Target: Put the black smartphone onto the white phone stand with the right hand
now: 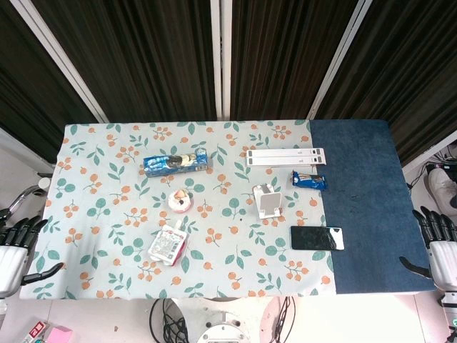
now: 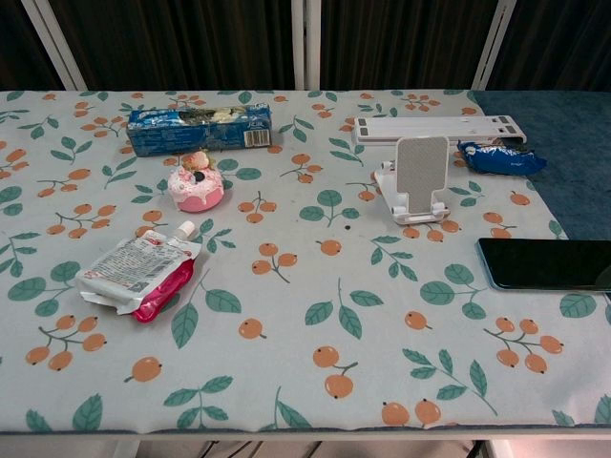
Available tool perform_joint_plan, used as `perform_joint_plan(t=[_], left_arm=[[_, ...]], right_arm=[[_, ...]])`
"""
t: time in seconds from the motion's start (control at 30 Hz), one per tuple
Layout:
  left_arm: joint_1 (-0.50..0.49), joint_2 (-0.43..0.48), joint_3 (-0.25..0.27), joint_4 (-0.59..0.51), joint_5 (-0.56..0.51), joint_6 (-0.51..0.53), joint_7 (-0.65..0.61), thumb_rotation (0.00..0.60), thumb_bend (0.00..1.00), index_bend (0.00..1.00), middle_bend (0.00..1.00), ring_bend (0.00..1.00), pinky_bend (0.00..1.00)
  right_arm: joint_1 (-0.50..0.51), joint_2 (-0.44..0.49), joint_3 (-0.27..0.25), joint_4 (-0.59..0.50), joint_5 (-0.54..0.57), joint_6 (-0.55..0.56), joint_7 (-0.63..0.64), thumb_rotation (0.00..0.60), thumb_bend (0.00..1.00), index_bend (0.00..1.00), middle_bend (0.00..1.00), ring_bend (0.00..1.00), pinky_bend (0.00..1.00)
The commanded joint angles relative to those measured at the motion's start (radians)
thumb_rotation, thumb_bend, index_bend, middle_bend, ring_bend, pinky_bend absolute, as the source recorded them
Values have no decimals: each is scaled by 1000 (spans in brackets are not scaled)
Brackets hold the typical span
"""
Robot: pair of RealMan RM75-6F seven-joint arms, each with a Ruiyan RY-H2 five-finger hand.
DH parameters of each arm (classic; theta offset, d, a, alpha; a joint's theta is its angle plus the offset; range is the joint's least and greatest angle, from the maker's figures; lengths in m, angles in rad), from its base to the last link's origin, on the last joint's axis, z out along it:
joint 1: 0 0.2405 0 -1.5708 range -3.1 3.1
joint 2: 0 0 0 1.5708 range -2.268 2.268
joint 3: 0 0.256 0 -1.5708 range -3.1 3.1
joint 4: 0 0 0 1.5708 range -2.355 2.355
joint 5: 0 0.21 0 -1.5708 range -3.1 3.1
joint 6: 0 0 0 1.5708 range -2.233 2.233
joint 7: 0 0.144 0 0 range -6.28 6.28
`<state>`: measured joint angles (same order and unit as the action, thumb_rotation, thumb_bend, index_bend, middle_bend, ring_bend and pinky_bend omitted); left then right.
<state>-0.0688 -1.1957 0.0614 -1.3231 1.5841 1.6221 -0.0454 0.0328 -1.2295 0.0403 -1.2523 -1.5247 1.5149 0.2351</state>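
Observation:
The black smartphone (image 1: 317, 238) (image 2: 546, 263) lies flat, screen up, at the right edge of the floral cloth, partly on the blue cloth. The white phone stand (image 1: 266, 200) (image 2: 417, 181) stands upright and empty a little up and left of the phone. My right hand (image 1: 437, 246) hangs off the table's right edge, fingers apart, holding nothing, well right of the phone. My left hand (image 1: 16, 244) sits off the left edge, fingers spread and empty. Neither hand shows in the chest view.
On the floral cloth lie a blue snack box (image 1: 176, 163), a pink doughnut-like toy (image 1: 180, 201), a red-and-white pouch (image 1: 168, 245), a white slatted bar (image 1: 285, 156) and a blue wrapper (image 1: 308, 180) just behind the stand. Blue cloth (image 1: 364, 207) covers the right side.

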Motion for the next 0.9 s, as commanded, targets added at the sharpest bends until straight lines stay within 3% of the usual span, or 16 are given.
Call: perform_joint_plan(t=[0.03, 0.3, 0.53, 0.7, 0.9], left_arm=[[-4, 7, 0, -18, 3, -16, -15, 4, 0, 124, 102, 111, 241], [-10, 25, 0, -58, 5, -57, 19, 19, 0, 124, 99, 111, 242], [-16, 41, -17, -78, -9, -79, 19, 23, 0, 124, 99, 111, 242], [-27, 32, -30, -61, -8, -90, 8, 25, 0, 124, 100, 112, 242], [-27, 15, -27, -41, 6, -92, -24, 26, 0, 124, 100, 111, 242]], right_arm=[[2, -6, -1, 10, 4, -9, 0, 600, 25, 0, 0, 0, 0], [-2, -10, -3, 29, -1, -4, 2, 600, 26, 0, 0, 0, 0], [24, 40, -22, -64, -16, -63, -78, 600, 25, 0, 0, 0, 0], [85, 155, -66, -263, -31, -214, -252, 600, 7, 0, 0, 0, 0], [178, 236, -51, -532, 85, -412, -440, 600, 0, 0, 0, 0, 0]])
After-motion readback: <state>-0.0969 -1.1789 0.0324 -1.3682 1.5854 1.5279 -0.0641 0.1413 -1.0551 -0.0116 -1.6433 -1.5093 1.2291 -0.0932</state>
